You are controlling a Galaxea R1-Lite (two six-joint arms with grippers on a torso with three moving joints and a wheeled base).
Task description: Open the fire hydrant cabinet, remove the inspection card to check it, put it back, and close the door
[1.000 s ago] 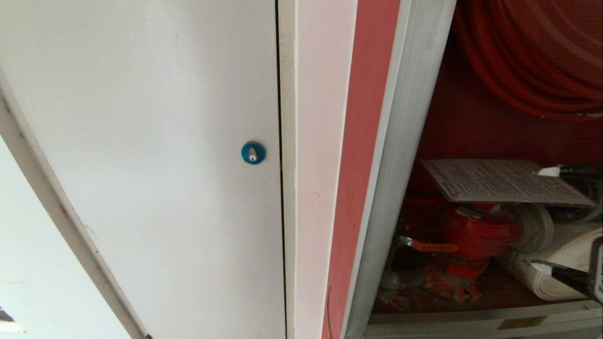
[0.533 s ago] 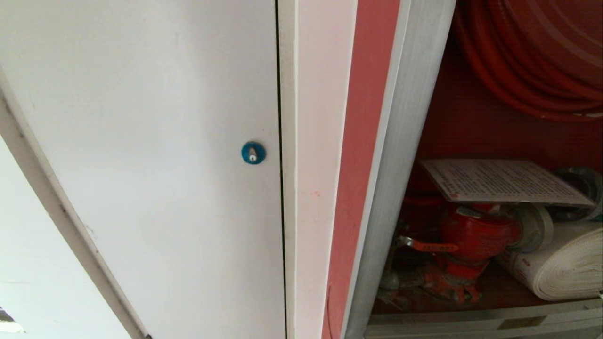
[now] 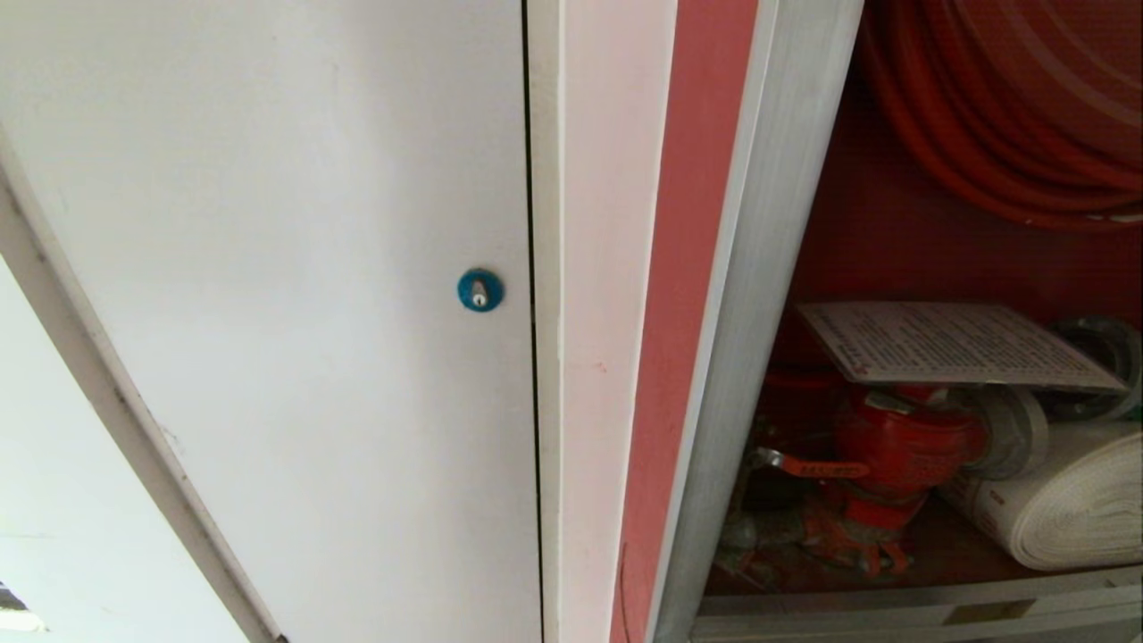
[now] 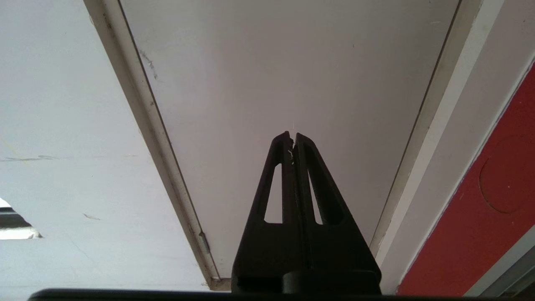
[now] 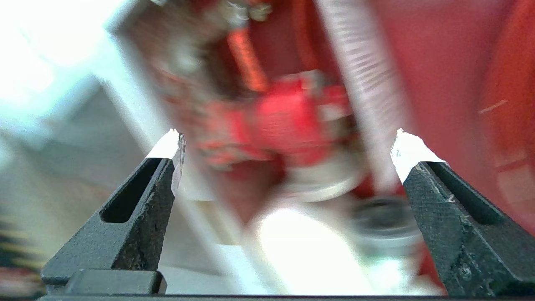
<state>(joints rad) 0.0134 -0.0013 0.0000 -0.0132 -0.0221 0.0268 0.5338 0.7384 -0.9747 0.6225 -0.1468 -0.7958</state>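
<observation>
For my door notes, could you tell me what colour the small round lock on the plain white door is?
Blue, with a silver keyhole centre: the round lock shows best in the head view.

The head view looks forward and down, close to a white door (image 3: 268, 268) on the left and the open cabinet (image 3: 768, 268) on the right. The left wrist view faces the same white door (image 4: 292, 75) from nearby, with a red strip at the right. The right wrist view, blurred, looks closely into the cabinet's red interior (image 5: 439, 62), shared with the head view.
</observation>
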